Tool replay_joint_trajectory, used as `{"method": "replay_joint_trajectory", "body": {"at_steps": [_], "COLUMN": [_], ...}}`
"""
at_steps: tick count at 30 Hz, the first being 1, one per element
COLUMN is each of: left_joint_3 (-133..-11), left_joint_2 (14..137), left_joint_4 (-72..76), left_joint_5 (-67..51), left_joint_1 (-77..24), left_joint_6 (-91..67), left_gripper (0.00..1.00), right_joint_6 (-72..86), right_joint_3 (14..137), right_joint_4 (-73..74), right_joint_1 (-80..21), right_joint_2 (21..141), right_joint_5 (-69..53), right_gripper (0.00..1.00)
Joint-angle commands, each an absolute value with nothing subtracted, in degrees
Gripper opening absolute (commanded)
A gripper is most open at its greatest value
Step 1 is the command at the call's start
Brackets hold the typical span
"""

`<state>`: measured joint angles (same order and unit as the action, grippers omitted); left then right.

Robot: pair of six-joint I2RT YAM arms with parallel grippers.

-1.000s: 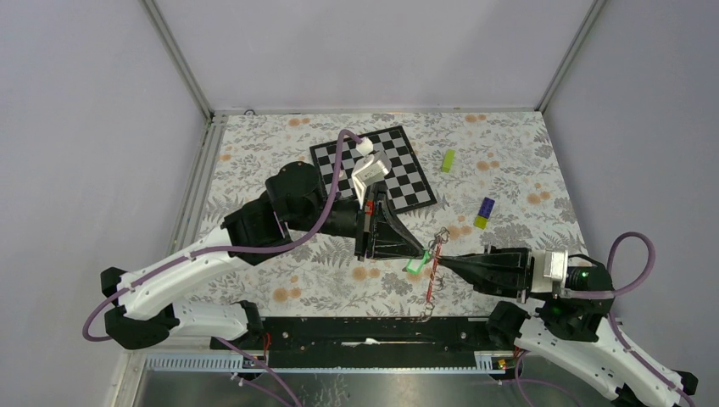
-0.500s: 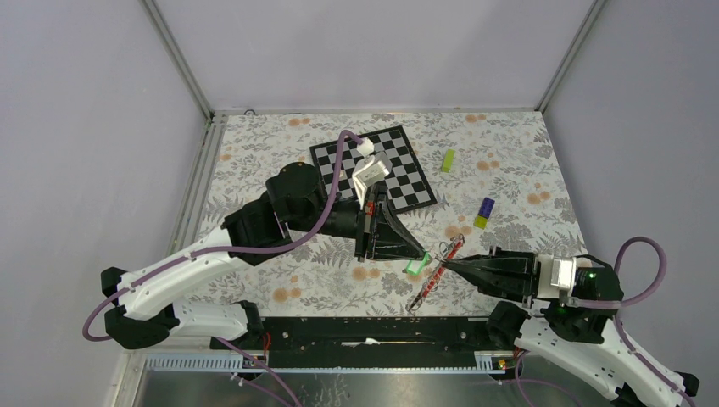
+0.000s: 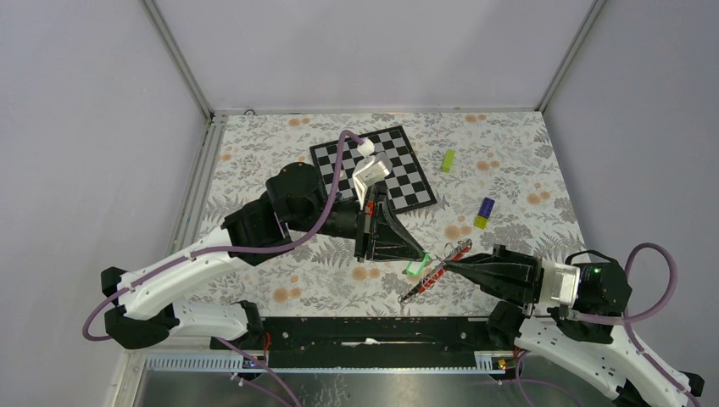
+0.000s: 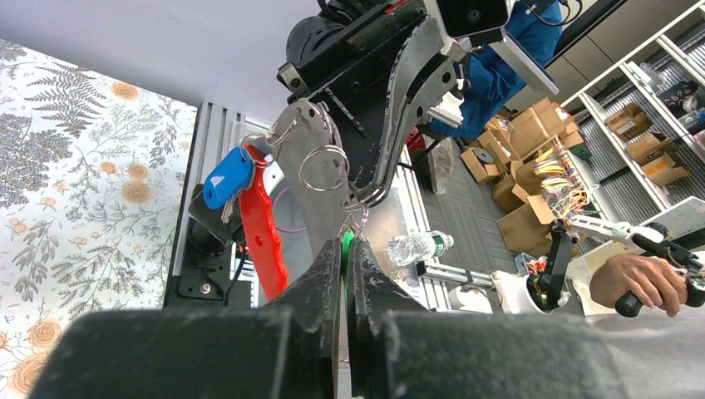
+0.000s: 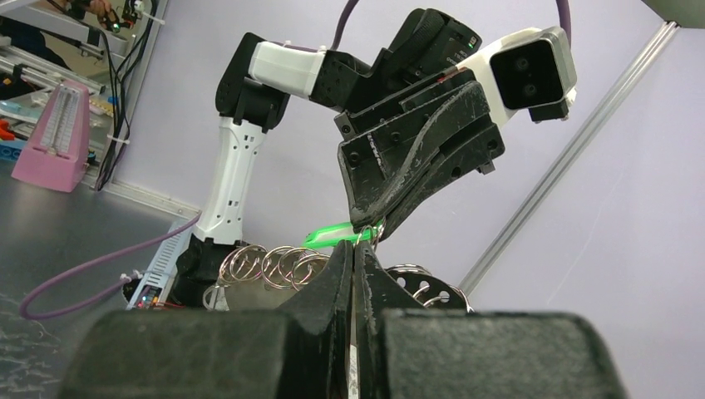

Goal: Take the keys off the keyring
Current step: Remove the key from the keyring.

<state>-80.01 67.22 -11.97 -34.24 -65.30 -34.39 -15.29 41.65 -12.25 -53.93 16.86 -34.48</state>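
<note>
Looks like they're mid-pull. The left gripper (image 3: 421, 253) has its fingers pinched together on the green key (image 3: 415, 265), and the right gripper (image 3: 447, 266) is clamped tight on the keyring (image 3: 459, 248). It's all held up in the air, lower centre-right of the top view. Next it probably needs to work that flat, plastic-headed key round the springy wire coil. The stiff red piece (image 3: 431, 278) and the blue key (image 4: 226, 177) just dangle.

Light: bright, even, diffuse | Shadows: soft, faint | Focus: overhead view sharp; both wrist views blurred at the bottom edge
</note>
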Motion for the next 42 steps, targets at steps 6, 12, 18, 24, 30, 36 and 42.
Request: {"method": "replay_joint_trajectory", "body": {"at_steps": [6,12,18,24,30,36,42], "left_joint_3": [-80.5,-80.8,-81.0,-81.5,-81.9,-81.9,-82.2], "left_joint_2": [67.1,67.1,67.4,67.9,68.1,68.1,68.7], "left_joint_4": [-9.2,-9.2,-9.3,-9.3,-9.7,-9.7,-9.5], "left_joint_5": [-33.3,-33.2,-33.1,-33.3,-33.4,-33.5,-34.2], "left_joint_1": [-65.0,-65.0,-65.0,-65.1,-65.0,-65.0,-65.0], "left_joint_6": [-34.3,-34.4,-34.5,-34.5,-34.3,-34.5,-34.6], "left_gripper": [0.00,0.00,0.00,0.00,0.00,0.00,0.00], "right_joint_6": [-31.4,-46.8,-54.6,-60.0,-62.2,-63.9,-64.3], "right_joint_3": [50.2,56.4,58.9,60.6,60.0,60.4,61.1], "right_joint_4": [0.4,14.2,19.7,23.5,22.0,21.9,21.4], "right_joint_1": [-53.9,-53.9,-53.9,-53.9,-53.9,-53.9,-53.9], "right_joint_2": [20.1,23.0,24.2,25.9,25.5,26.0,27.3], "right_joint_5": [-41.5,-43.1,-43.0,-42.8,-42.8,-42.7,-42.6], "right_gripper": [0.00,0.00,0.00,0.00,0.00,0.00,0.00]}}
